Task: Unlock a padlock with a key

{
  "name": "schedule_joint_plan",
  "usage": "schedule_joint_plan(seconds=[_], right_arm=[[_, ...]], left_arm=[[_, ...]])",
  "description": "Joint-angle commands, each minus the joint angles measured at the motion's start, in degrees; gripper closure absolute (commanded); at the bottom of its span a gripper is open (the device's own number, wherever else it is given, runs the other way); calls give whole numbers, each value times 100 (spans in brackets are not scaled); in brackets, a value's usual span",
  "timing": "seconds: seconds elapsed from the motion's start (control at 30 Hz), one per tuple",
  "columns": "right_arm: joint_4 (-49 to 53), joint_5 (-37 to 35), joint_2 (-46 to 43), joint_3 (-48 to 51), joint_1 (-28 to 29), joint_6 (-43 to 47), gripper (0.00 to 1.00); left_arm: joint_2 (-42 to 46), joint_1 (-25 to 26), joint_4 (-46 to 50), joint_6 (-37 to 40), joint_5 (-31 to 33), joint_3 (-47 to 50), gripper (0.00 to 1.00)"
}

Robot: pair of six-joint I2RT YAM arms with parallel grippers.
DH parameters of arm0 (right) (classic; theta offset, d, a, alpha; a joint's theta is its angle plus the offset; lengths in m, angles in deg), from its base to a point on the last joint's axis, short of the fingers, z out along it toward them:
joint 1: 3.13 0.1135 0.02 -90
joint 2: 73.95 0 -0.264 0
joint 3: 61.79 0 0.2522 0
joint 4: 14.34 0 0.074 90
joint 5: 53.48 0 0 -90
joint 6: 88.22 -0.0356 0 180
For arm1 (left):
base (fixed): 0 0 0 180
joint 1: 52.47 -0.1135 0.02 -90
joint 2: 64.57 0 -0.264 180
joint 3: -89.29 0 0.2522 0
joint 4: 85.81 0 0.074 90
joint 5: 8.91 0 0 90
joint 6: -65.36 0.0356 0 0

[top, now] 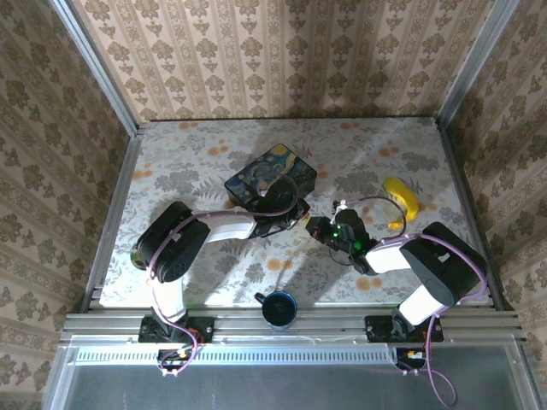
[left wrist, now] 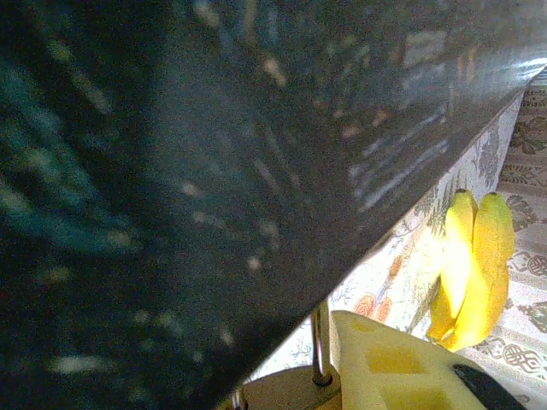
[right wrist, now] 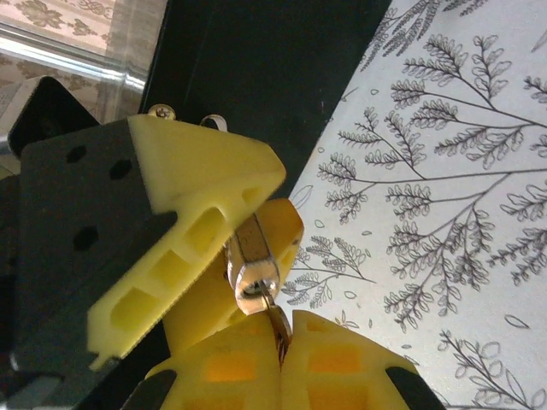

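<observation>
The small brass padlock (right wrist: 250, 256) is clamped between the yellow fingers (right wrist: 201, 184) of my left gripper (top: 299, 219), keyhole end towards my right gripper (right wrist: 280, 340). The right gripper is shut on the key (right wrist: 278, 318), whose tip sits in the keyhole. In the left wrist view the padlock's top (left wrist: 295, 389) shows with its thin silver shackle (left wrist: 320, 342) seated in it. The shackle's upper part is hidden behind the dark blue box (left wrist: 171, 171). Both grippers meet at mid-table, just in front of the box (top: 269, 175).
Two yellow bananas (top: 402, 199) lie on the floral tablecloth at the right, also seen as bananas (left wrist: 474, 265) in the left wrist view. A dark blue cup (top: 279, 307) stands at the near edge between the arm bases. Patterned walls enclose the table.
</observation>
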Motion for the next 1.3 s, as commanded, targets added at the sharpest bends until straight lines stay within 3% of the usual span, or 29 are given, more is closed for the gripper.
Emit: schedule_joint_plan(seconds=[0.0,0.2,0.43,0.57,0.73,0.87,0.97,1.27], right_arm=[[508,84,-182,-539,-59,513,100],[1314,364,-245,-1089,-275,1206,100],[1472,733,-365,-1087,-494,1384,56],[1847,682,-823,-801,-502,1506,48],[1958,708,-1498,-363,-503,1496,50],[1847,768,-1633,-234,-503,1447,64],[1701,786,-1440,-261,-503,1407,71],[1061,1051,-357,-527,-503,1251,76]], left_arm=[[-85,150,15,-83,-581,-93,100],[-58,190,35,-20,-683,-113,100],[14,109,-35,-49,-605,30,100],[120,12,-7,-29,-446,150,100],[79,-65,50,-28,-465,153,100],[17,-88,65,-20,-547,100,100],[13,-90,102,5,-582,62,100],[17,-94,72,-19,-610,76,100]])
